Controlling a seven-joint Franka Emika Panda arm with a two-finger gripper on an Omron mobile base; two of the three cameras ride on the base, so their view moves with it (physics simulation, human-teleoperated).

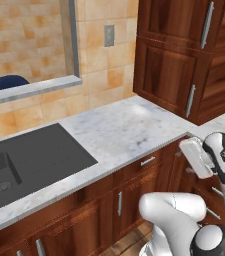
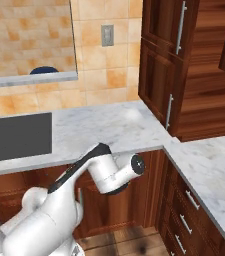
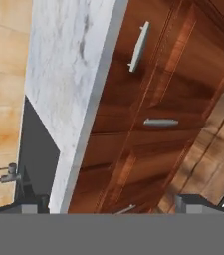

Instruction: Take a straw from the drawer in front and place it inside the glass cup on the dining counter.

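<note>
Drawer, upper centre, is shut; our open gripper could slip off its handle if misaligned.

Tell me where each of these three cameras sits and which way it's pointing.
Left base view: behind the arm, to its left, looking down at the black sink and marble counter; white arm at lower right.
Right base view: behind, to its right, same counter and wall outlet; arm at lower left.
Hand view: on the hand, rolled, facing the drawer front with its handle.
</note>
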